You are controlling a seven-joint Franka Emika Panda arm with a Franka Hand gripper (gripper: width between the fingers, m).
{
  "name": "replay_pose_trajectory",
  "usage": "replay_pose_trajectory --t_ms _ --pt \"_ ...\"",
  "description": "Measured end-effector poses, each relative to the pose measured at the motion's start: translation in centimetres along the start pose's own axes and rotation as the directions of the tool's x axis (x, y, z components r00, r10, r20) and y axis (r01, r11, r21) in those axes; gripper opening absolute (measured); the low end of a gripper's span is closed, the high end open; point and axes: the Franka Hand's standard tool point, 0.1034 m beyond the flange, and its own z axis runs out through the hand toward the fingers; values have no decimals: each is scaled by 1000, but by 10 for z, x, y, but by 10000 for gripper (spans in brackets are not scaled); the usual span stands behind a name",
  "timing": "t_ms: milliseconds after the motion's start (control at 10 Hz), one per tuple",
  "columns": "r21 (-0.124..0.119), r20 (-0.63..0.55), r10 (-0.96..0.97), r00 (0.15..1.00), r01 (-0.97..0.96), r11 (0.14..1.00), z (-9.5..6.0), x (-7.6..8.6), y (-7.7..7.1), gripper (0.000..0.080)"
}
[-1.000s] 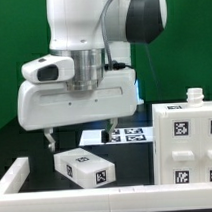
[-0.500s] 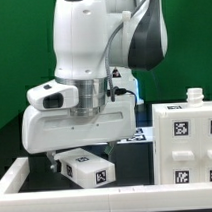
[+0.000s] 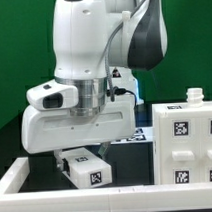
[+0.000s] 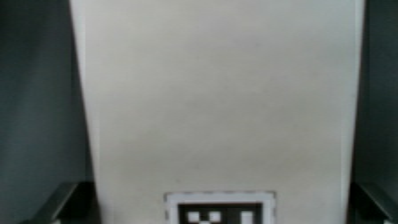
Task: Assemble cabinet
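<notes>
A small white cabinet piece [image 3: 87, 170] with black-and-white tags lies on the dark table at the exterior view's lower left. My gripper [image 3: 81, 153] is lowered right over it, and the piece's far part shows just below the hand. In the wrist view the piece [image 4: 214, 100] fills the frame with a tag at its near end, and the gripper [image 4: 214, 205] straddles it. One dark finger [image 4: 64, 203] shows on each side, and a thin gap shows at one side. The large white cabinet body [image 3: 186, 141] with several tags stands at the exterior view's right.
A white rail [image 3: 22, 178] runs along the front and left of the table. The marker board [image 3: 135, 138] peeks out behind the hand. A small white knob [image 3: 195, 93] sits on top of the cabinet body. A green wall stands behind.
The arm has come down from above the small piece until the hand sits over it. Over the last half second it has barely moved.
</notes>
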Motion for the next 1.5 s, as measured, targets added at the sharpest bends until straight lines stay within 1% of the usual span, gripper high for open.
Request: replay_pose_trajectory --t_ms 100,200,300,400,500,600,800,1000,1100,1200,1300,1400,1500 --pt "11 9 8 1000 -8 1000 -4 -2 2 553" --pt "28 15 26 1000 -27 999 -20 -3 9 553" --pt "51 21 54 998 -55 997 -42 -1 9 553" --pt "70 24 84 996 -86 994 -67 3 2 553" --pt "64 6 92 996 -92 994 -92 10 -4 553" --pt "59 -8 87 996 -87 995 -101 14 -5 553" --pt "60 4 90 996 -90 994 -96 10 -5 554" --pt "58 3 86 996 -86 995 -96 12 -7 554" --pt "48 1 65 998 -65 997 -107 22 -17 554" --pt "50 -13 62 998 -61 997 -128 37 -25 554" --pt "48 -33 77 996 -76 996 -144 48 -33 554" --pt "43 -46 70 997 -68 997 -150 53 -41 554" --pt "44 -37 72 997 -70 997 -145 50 -38 554"
